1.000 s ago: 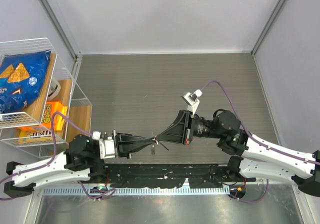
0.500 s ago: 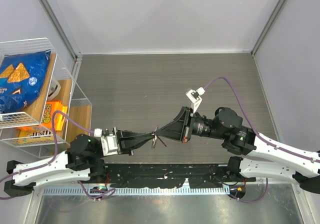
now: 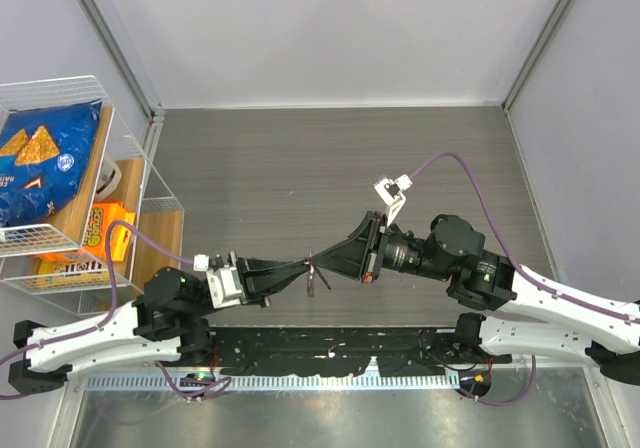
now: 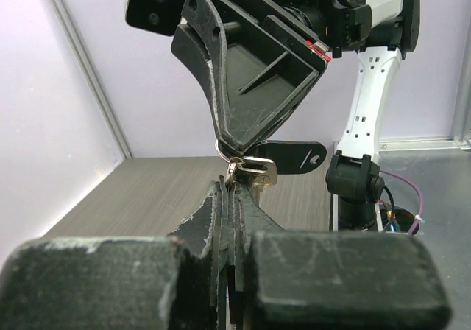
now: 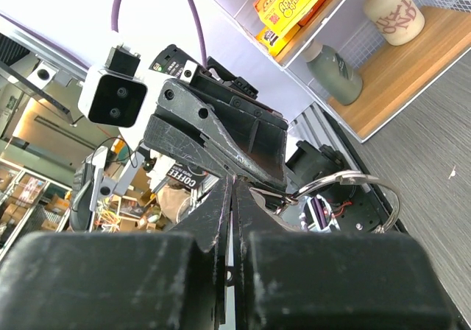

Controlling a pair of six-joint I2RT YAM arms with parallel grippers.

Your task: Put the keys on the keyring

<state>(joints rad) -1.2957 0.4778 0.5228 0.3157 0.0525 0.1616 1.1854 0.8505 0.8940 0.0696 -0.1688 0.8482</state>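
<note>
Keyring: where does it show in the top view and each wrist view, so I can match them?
Top external: keyring low centre, tiny, between the left claw and right claw tips.
Left wrist: centre, just above the near fingers.
Right wrist: right of centre, a big wire loop.
Shared landmark: the grey wood-grain table.

I've got open bench [image 3: 300, 158] from the middle back to the far wall [image 3: 330, 38]; either arm can swing there. Near the front, the left fingers [image 3: 285, 270] and right fingers [image 3: 345, 255] meet tip to tip, keyring [image 4: 232, 166] between, barring any crossing. The wire shelf rack [image 3: 60, 238] crowds the left side, close by the left arm [image 3: 80, 338].
</note>
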